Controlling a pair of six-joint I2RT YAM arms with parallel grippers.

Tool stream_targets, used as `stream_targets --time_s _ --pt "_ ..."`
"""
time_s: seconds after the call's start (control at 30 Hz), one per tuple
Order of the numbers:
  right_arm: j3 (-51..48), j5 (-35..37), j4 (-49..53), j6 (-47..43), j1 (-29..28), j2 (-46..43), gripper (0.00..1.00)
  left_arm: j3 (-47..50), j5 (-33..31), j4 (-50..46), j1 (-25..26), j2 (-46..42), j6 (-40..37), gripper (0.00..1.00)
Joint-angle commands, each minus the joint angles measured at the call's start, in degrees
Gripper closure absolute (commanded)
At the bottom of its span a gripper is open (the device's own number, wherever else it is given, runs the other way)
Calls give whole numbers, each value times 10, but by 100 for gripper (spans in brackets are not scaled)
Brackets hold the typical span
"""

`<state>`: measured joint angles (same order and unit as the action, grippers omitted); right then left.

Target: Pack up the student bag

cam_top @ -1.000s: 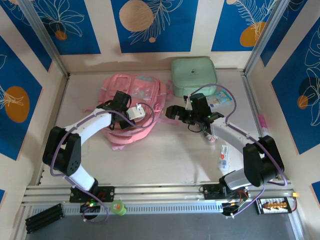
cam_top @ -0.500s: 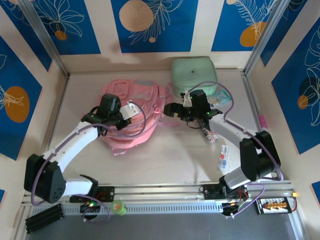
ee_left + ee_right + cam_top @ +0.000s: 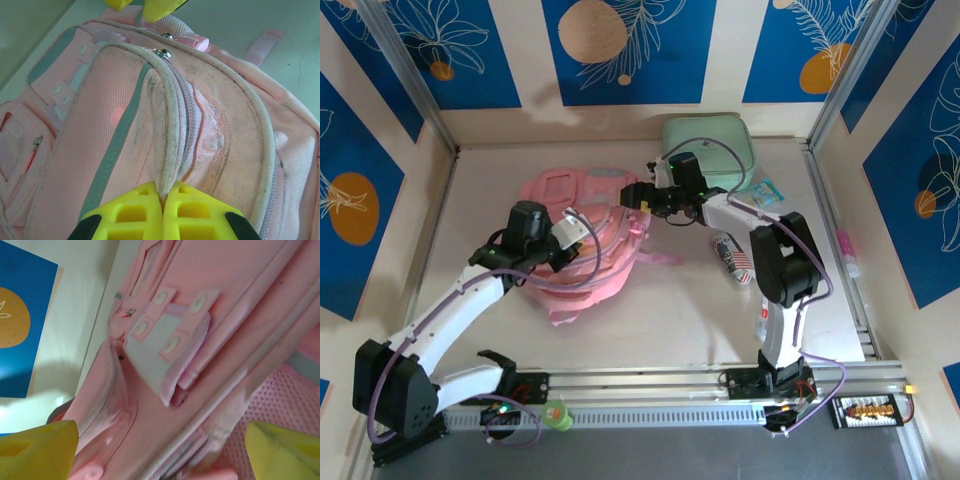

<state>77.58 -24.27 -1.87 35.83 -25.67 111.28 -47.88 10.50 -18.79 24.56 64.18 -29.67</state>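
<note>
Softly slumped student bag [image 3: 125,125], woven pink fabric

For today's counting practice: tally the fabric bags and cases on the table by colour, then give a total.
Pink: 1, the bag
Mint green: 1, the case
White, red and dark: 1, the pencil case
Total: 3

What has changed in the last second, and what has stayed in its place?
The right gripper swung left to the far right corner of the student bag, and its jaws stand open at the fabric. The left gripper moved a little left over the bag and is shut on its zip edge. The bag slid slightly nearer. The mint case stayed in place.
</note>
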Motion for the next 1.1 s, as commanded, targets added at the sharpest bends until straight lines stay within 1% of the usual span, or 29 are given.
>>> stream_targets --time_s 0.0,0.07,0.17,0.37,0.47,0.53,0.8,1.07 --pt "24 -35 20 -13 -5 18 14 -9 42 70 1 -21 24 97" --pt "15 -46 15 -12 -6 22 14 -10 40 70 1 -17 24 97" --pt "-4 -84 0 -14 -5 20 13 -11 33 70 1 -13 24 97" --pt "-17 -157 30 -53 -6 10 14 -9 25 75 1 -11 25 97" --pt "-29 -179 35 -70 -7 -4 24 -7 21 74 1 -8 25 97" --pt "-38 -178 35 -80 -5 -17 30 -9 22 71 1 -7 25 97" --pt "-57 -139 41 -102 -4 -41 42 -11 30 68 1 -3 28 97" --pt "-62 -128 44 -113 -4 -39 60 -10 30 66 1 0 28 96"
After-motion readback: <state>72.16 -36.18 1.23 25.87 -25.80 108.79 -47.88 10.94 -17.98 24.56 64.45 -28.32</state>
